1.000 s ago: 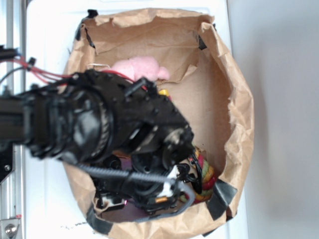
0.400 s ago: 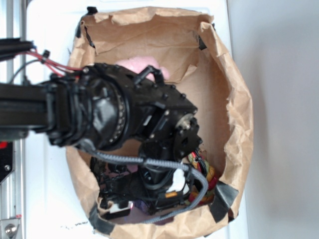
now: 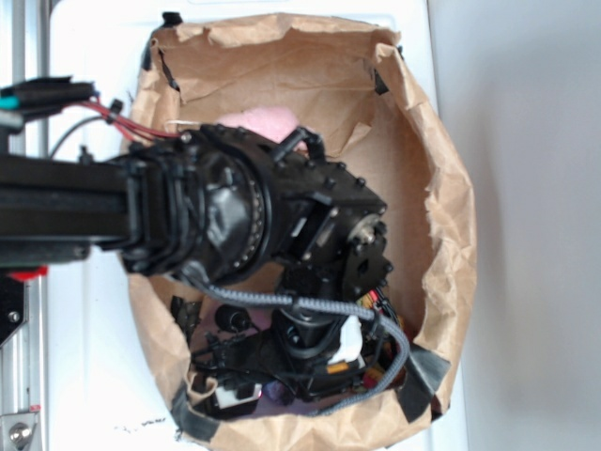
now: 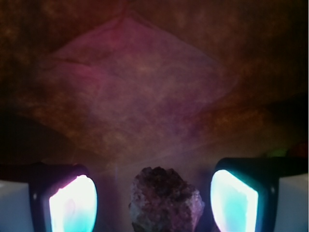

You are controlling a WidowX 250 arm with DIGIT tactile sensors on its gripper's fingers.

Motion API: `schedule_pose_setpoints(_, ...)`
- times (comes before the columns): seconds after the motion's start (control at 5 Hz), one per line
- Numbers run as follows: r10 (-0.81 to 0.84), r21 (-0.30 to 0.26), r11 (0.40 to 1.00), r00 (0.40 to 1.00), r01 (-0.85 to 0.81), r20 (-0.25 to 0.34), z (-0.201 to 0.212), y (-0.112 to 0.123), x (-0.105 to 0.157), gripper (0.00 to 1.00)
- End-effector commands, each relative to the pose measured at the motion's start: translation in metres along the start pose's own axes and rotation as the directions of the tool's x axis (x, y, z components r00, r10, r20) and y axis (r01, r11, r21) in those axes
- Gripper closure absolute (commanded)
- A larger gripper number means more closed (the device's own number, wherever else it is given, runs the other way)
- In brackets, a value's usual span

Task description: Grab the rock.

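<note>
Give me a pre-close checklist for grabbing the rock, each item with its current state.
1. Rock sits between the fingers: ok, roughly centred in the wrist view.
2. Gripper open wider than the rock: ok, gaps show on both sides.
3. Fingers low enough to grip the rock's sides: cannot tell, depth is unclear.
4. Nothing else between the fingers: ok, only purple cloth lies beyond the rock.
5. Arm clear of the paper bag walls: cannot tell, the arm hides the bag's lower interior in the exterior view.
</note>
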State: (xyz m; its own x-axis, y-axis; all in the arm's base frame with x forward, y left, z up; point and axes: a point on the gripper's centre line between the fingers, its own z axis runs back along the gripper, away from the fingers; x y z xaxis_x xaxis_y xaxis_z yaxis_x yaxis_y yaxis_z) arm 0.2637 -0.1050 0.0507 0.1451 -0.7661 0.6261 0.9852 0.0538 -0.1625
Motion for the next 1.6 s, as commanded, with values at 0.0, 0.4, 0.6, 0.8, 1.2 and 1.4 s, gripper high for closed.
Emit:
schedule_pose_setpoints(0.0, -0.090, -0.017, 0.996, 0.996, 0.090, 0.024, -0.006, 0.000, -0.001, 0.00)
schedule_pose_setpoints(0.4, -0.132, 0.060, 0.989, 0.986, 0.139, -0.105, 0.002, 0.002, -0.014, 0.00)
schedule_pose_setpoints(0.6, -0.120, 0.104, 0.985, 0.979, 0.138, -0.165, 0.011, 0.006, -0.025, 0.00)
schedule_pose_setpoints(0.8, -0.112, 0.125, 0.983, 0.975, 0.138, -0.194, 0.019, 0.005, -0.031, 0.00)
schedule_pose_setpoints(1.2, -0.114, 0.128, 0.981, 0.972, 0.143, -0.207, 0.021, 0.002, -0.032, 0.00)
schedule_pose_setpoints(1.4, -0.112, 0.141, 0.980, 0.973, 0.143, -0.204, 0.020, 0.002, -0.033, 1.00)
